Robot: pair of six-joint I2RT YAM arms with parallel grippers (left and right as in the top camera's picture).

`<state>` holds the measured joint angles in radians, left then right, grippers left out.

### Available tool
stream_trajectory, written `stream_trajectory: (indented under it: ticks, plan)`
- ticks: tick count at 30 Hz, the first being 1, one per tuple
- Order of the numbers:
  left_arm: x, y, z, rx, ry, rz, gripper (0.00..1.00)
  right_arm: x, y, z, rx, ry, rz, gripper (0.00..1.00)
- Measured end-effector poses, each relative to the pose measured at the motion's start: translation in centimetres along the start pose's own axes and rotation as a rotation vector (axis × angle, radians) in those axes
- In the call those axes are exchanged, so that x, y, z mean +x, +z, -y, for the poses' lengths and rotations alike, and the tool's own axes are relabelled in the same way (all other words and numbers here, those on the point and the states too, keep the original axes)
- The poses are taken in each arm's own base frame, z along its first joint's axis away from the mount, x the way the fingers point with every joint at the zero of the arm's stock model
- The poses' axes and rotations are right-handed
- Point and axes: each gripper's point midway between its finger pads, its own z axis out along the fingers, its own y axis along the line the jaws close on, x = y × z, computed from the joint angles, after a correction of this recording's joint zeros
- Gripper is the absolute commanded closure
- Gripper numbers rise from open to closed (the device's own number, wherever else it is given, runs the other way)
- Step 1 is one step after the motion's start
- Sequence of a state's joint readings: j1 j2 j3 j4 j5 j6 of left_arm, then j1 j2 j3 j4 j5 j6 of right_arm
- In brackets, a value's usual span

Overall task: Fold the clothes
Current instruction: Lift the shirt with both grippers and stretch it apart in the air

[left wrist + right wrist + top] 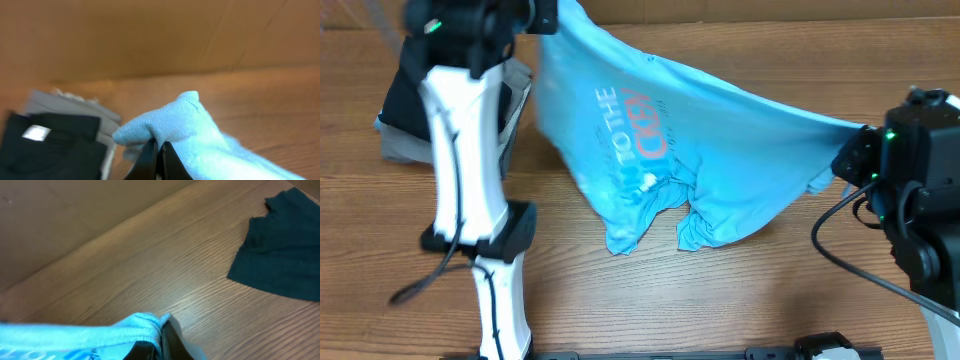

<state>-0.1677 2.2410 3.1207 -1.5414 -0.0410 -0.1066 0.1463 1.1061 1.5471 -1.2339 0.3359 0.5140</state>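
Note:
A light blue T-shirt [660,150] with pale printed text hangs stretched between my two grippers, and its lower part sags onto the wooden table [650,300]. My left gripper [550,14] is at the back left, shut on one corner of the shirt. In the left wrist view the left gripper [158,150] pinches a fold of that blue cloth [190,125]. My right gripper [852,148] is at the right, shut on the opposite edge. In the right wrist view the right gripper [161,332] clamps the bunched blue hem [135,327].
A black shirt [50,145] lies on a grey one [75,106] at the back left of the table, seen from above as a pile [400,125] behind the left arm [465,170]. A dark navy shirt [285,255] lies to the right. A cardboard wall [150,35] stands behind.

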Motion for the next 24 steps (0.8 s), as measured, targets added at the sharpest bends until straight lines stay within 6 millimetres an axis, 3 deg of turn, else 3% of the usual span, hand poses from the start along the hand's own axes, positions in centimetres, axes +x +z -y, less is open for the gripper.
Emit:
stream_trajectory:
  ticks: [5, 9, 15, 17, 20, 22, 24]
  plan:
    - [-2.6, -9.7, -1.1, -0.043, -0.012, 0.18, 0.96, 0.0, 0.0, 0.2, -0.028, -0.05, -0.028, 0.96]
    - [-3.1, -17.2, -2.8, -0.108, -0.036, 0.309, 0.96, -0.6, -2.1, -0.1, -0.06, -0.1, -0.032, 0.96]
    - [-2.2, -30.1, -4.9, -0.168, -0.087, 0.551, 0.96, -4.1, -9.5, -0.2, -0.15, -0.093, 0.095, 0.96]
    - [-1.5, -33.5, -5.5, -0.18, -0.104, 0.617, 0.96, -4.9, -11.6, -0.1, -0.176, -0.083, 0.139, 0.96]
    - [-0.7, -36.4, -6.0, -0.19, -0.119, 0.673, 0.96, -5.5, -13.6, -0.1, -0.217, -0.069, 0.188, 0.95]
    - [-0.7, -36.7, -6.2, -0.198, -0.125, 0.685, 0.96, -5.8, -13.9, -0.3, -0.232, -0.065, 0.202, 0.95]
    - [-1.3, -35.8, -6.1, -0.201, -0.123, 0.675, 0.96, -6.3, -13.4, -0.8, -0.235, -0.064, 0.204, 0.96]
